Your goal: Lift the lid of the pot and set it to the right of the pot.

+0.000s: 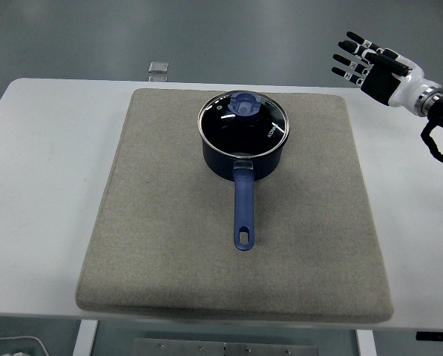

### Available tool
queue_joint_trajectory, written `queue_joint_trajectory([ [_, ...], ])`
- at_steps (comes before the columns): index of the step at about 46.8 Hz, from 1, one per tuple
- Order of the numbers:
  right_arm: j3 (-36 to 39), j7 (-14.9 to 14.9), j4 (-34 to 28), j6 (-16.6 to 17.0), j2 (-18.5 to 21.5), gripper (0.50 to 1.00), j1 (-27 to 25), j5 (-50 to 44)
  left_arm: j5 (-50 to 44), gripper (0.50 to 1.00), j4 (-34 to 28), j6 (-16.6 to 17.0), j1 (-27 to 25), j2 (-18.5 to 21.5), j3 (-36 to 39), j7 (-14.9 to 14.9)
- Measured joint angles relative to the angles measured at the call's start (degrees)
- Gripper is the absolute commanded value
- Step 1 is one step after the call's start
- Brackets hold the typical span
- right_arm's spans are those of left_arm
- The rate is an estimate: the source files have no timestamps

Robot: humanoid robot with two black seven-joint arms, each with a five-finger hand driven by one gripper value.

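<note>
Still lidded – round glass lid, blue saucepan, felt mat

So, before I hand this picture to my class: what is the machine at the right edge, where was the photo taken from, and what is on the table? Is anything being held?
There is only one picture, taken from a camera high on the robot's own side, looking forward and down over a white table. The thing at the right edge is the robot's right hand, black and white with five fingers, raised in the air with the fingers spread. It holds nothing. The left arm is not in the picture.

On the table lies a grey mat. On the mat stands a dark blue pot with its long handle pointing towards the camera. A glass lid with a blue knob sits closed on it. A small clear object lies near the far edge; what it is cannot be told.
</note>
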Motion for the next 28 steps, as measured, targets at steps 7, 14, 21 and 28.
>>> queue_joint_trajectory([
  [7, 0.0, 0.0, 0.0, 0.0, 0.0, 0.932, 0.1, 0.0, 0.0, 1.000, 0.1, 0.0, 0.0, 0.0, 0.0, 0.0],
  [14, 0.0, 0.0, 0.1, 0.7, 0.1, 0.932, 0.1, -0.2, 0.0, 1.000, -0.2, 0.0, 0.0, 0.0, 0.0, -0.1],
  [21, -0.1, 0.1, 0.1, 1.1, 0.0, 0.930, 0.2, -0.5, 0.0, 1.000, -0.1, 0.0, -0.3, 0.0, 0.0, -0.1],
  [28, -0.3, 0.1, 0.1, 1.0, -0.3, 0.930, 0.3, -0.5, 0.0, 1.000, 0.1, 0.1, -0.4, 0.0, 0.0, -0.1],
])
